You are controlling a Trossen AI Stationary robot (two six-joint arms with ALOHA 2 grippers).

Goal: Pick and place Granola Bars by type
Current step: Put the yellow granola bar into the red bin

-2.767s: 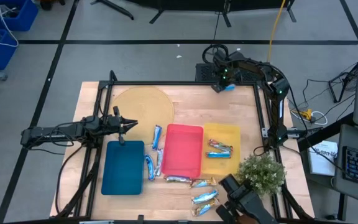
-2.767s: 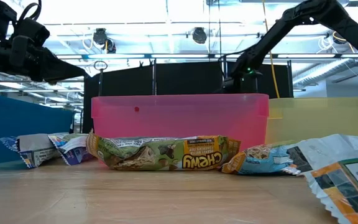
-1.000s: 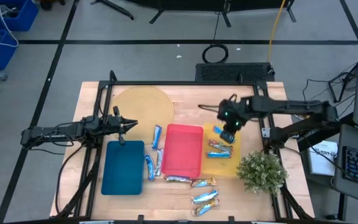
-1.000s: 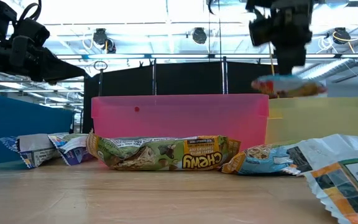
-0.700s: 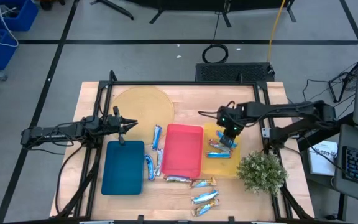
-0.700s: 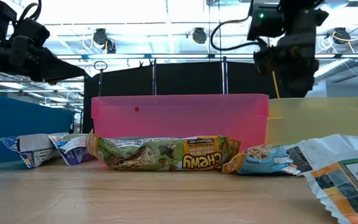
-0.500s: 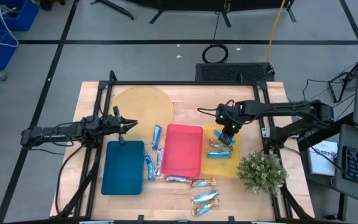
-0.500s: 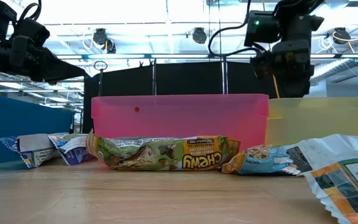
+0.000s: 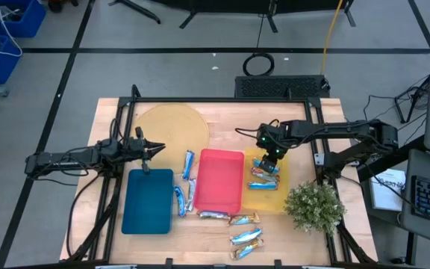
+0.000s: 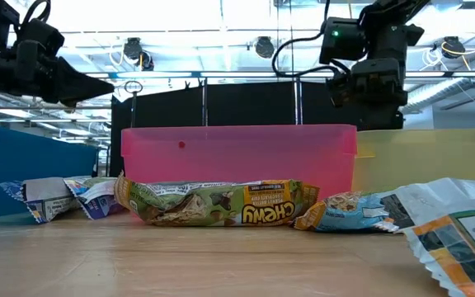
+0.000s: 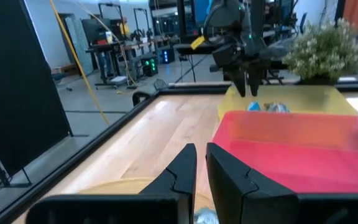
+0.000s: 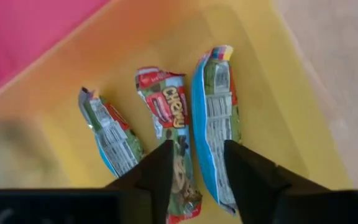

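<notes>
My right gripper (image 9: 269, 160) hangs open over the far end of the yellow tray (image 9: 277, 198), touching nothing; its fingers (image 12: 197, 163) frame three granola bars lying flat on the tray floor: a blue-edged one (image 12: 215, 118), a red-labelled one (image 12: 173, 121) and another (image 12: 107, 137). Several more bars lie on the table: light blue ones (image 9: 188, 164) (image 9: 179, 200) between the blue tray (image 9: 148, 200) and the red tray (image 9: 219, 179), others (image 9: 243, 220) (image 9: 246, 237) near the front edge. My left gripper (image 9: 155, 150) waits shut above the tan mat.
A potted plant (image 9: 316, 205) stands at the yellow tray's near right corner. A round tan mat (image 9: 174, 123) lies at the far left of the table. In the low view a green bar (image 10: 221, 202) and a blue one (image 10: 345, 213) lie before the red tray.
My right gripper came down toward the yellow tray carrying a light blue bar, let it go there, then drew slightly up and toward the table's left. The bar now lies in the yellow tray beside the other two.
</notes>
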